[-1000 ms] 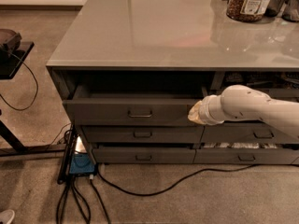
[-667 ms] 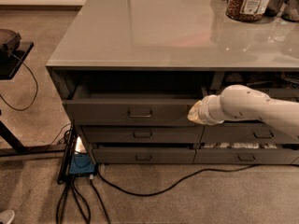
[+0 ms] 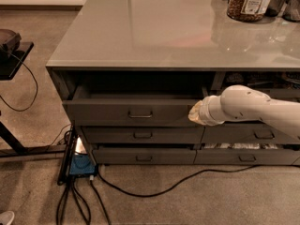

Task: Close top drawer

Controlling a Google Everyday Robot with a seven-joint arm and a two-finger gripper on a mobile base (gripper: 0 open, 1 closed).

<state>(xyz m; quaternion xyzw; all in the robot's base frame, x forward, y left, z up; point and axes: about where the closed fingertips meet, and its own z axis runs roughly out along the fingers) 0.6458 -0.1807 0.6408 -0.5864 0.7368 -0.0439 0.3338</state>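
The tabletop [image 3: 154,36] is showing no change from a second ago; nothing is reading as moved. The top drawer [image 3: 103,112] is sitting under the tabletop's near-left corner, still standing partly out past the near edge. Its long axis is running parallel to that near edge, and its flat front is facing outward, away from the tabletop. The white arm [image 3: 248,107] is reaching in from the right below the near edge. The gripper [image 3: 196,113] is resting at the right end of the drawer front, position unchanged; whether it is spread or pressed together cannot be told. The handle [image 3: 140,113] is lying level at the front's centre.
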